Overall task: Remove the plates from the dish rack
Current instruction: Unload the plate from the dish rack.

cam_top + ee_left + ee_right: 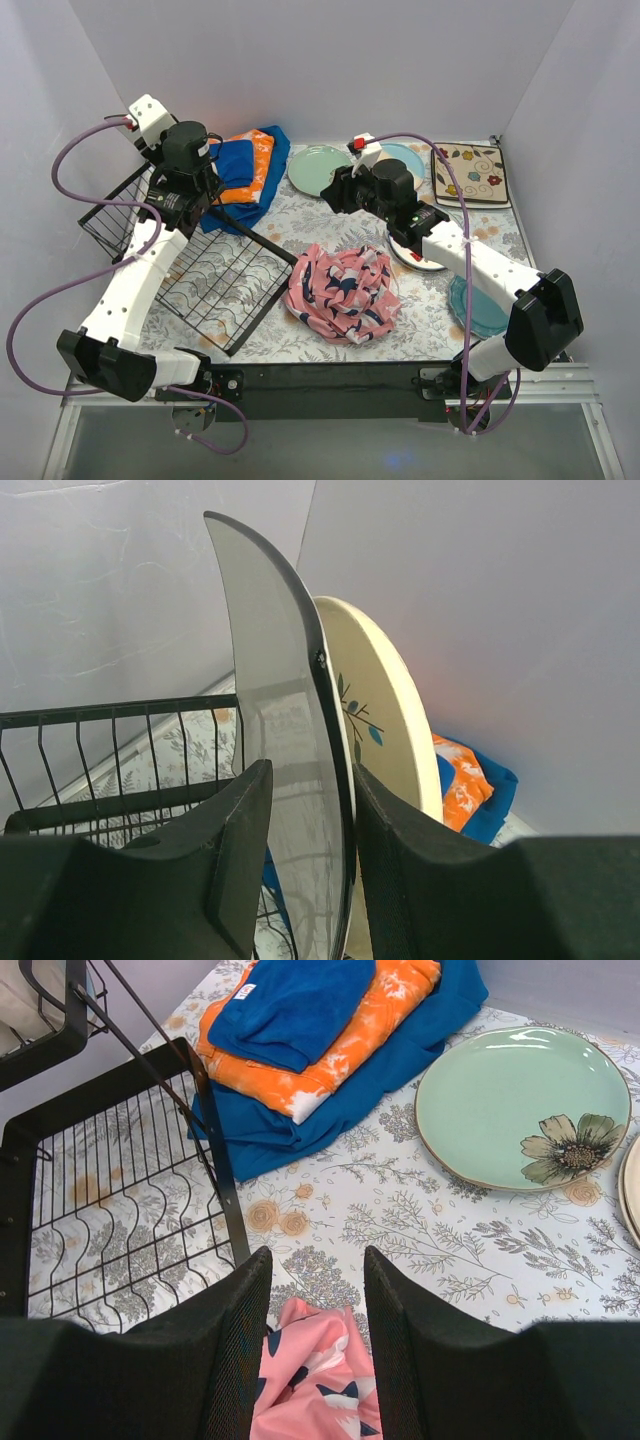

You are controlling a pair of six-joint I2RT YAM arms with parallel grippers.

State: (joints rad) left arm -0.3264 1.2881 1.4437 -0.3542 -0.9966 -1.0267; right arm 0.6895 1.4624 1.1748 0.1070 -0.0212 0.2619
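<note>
Plate in pale grey [285, 710] up on edge at the far end of the dish rack [120, 720], rising straight out of the left pincer [312, 780]. Not clamped yet: one finger on each side, still part open. Runs lengthwise away from the pincer, so calls for a straight pull up along its own plane, clear of the rack's wires. Just behind it, a cream plate [390, 710] with a blue leaf sprig; touching or not, cannot tell. Right pincer [317, 1260] well off to the rack's right, well above the desk [420, 1220] by the pink cloth [300, 1380], fingers a little apart, holding nothing. Left arm plainly the nearer. Hidden: the grey plate's lower rim, behind the fingers, so no saying whether seated in a slot. From above, both plates covered by the arm.
</note>
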